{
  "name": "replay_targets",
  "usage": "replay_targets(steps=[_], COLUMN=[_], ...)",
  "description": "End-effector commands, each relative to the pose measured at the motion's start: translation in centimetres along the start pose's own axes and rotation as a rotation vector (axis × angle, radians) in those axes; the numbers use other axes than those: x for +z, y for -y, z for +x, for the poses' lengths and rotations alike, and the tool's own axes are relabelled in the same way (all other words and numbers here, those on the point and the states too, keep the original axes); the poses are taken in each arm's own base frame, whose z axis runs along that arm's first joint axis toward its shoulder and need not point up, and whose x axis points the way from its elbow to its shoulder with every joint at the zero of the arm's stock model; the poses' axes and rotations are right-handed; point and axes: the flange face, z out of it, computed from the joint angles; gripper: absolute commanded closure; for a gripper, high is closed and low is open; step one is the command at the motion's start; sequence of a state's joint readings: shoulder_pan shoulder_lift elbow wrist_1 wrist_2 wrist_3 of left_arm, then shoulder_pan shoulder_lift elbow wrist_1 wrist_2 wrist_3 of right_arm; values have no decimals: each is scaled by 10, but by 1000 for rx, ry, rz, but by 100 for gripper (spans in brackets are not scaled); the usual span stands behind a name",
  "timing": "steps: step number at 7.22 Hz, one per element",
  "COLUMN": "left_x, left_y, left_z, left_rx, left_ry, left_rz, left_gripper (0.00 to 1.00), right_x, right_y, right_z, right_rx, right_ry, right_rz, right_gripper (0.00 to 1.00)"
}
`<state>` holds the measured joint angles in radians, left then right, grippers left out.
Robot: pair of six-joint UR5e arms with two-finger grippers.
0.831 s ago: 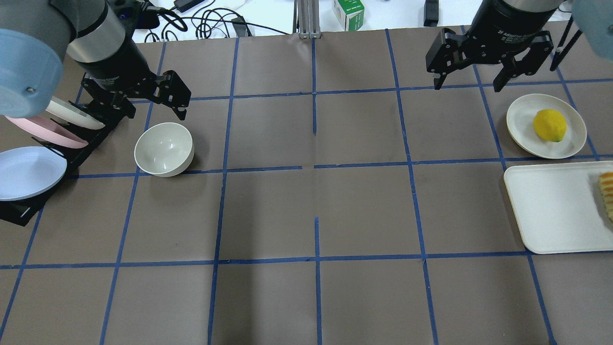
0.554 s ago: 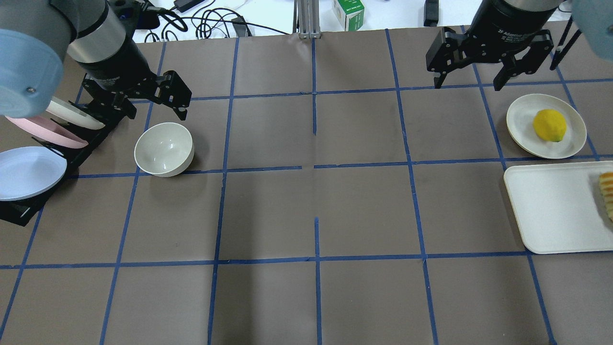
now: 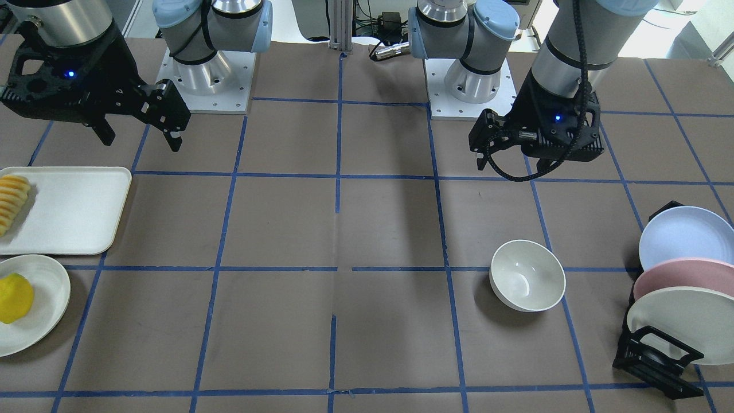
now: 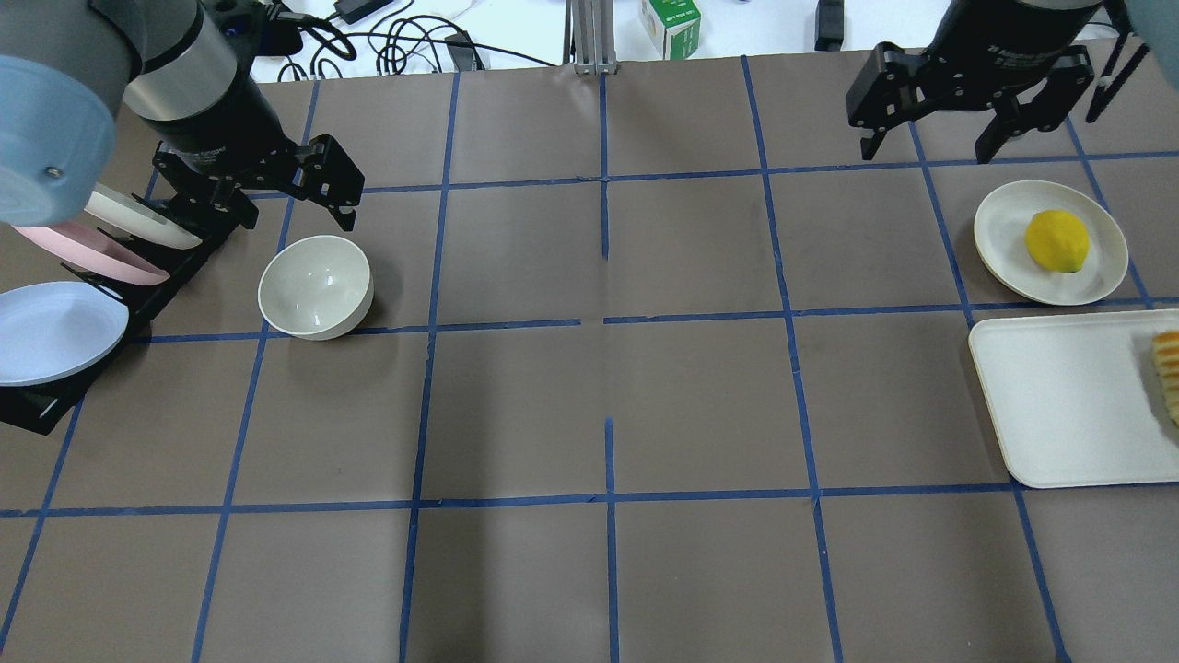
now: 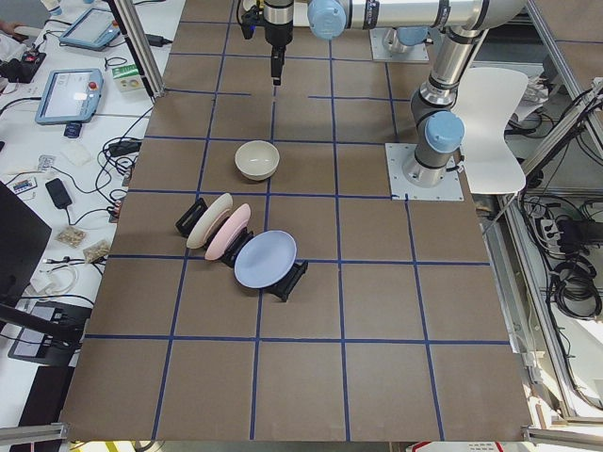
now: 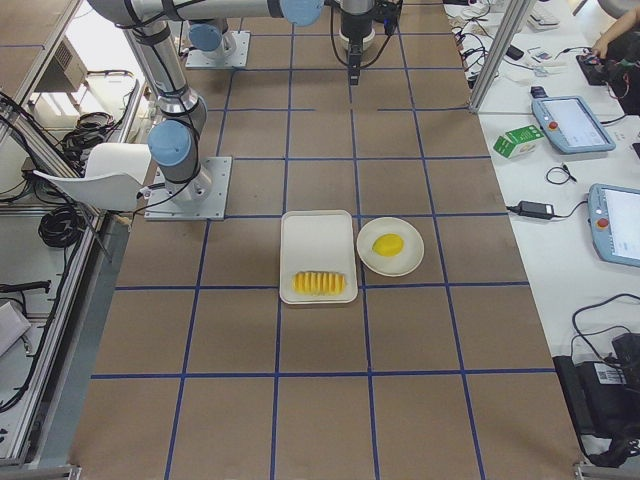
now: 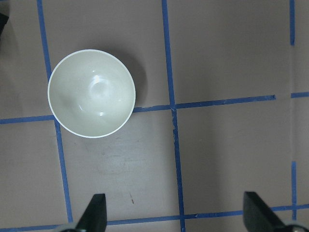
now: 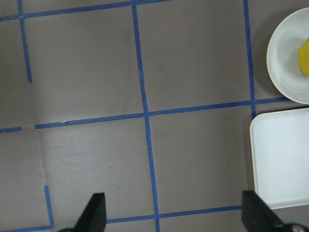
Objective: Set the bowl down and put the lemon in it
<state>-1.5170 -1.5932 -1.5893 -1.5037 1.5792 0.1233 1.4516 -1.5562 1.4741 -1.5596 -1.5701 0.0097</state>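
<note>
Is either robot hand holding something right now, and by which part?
Nothing is held: left hand and right hand are open and empty. The deep glossy white bowl and the yellow oval lemon lie untouched.

you see a white bowl [image 4: 315, 286], a yellow lemon [image 4: 1057, 240] on a white dish [image 4: 1004, 230], a brown table [image 4: 700, 405] gridded with blue tape [image 4: 516, 502], and pale blue, pink and cream plates [image 4: 55, 330].

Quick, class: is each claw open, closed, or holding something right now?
Left claw: open, holding nothing.
Right claw: open, holding nothing.
</note>
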Motion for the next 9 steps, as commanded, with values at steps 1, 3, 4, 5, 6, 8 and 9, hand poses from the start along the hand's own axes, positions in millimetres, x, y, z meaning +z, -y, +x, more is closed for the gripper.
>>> replay_targets(steps=[1,3,4,5,6,8,9], left_x=[14,49,79,117,156,206,216], left_y=[13,25,29,29,23,18,19], left_z=[-45,-110,-133,-157,-182,-192,-194], left_rx=[-78,-140,-129,-131,-145,-162,-159], left_ry=[-5,-31,-33,-33,-35,-43,-51], left_rz=[-21,-77,-80,-71,-68,-83,-101], left_gripper=[0,0,0,0,0,0,0], right_x=[-4,20,28,27,33,122,177], right_y=[24,40,46,47,47,92,113], right_z=[136,235,263,265,265,284,294], right_rx=[26,-116,-122,-123,-124,-127,-124], right_ry=[-24,-37,-38,-42,-37,-16,9], right_rz=[7,-3,0,1,-7,-16,-50], right_gripper=[0,0,0,0,0,0,0])
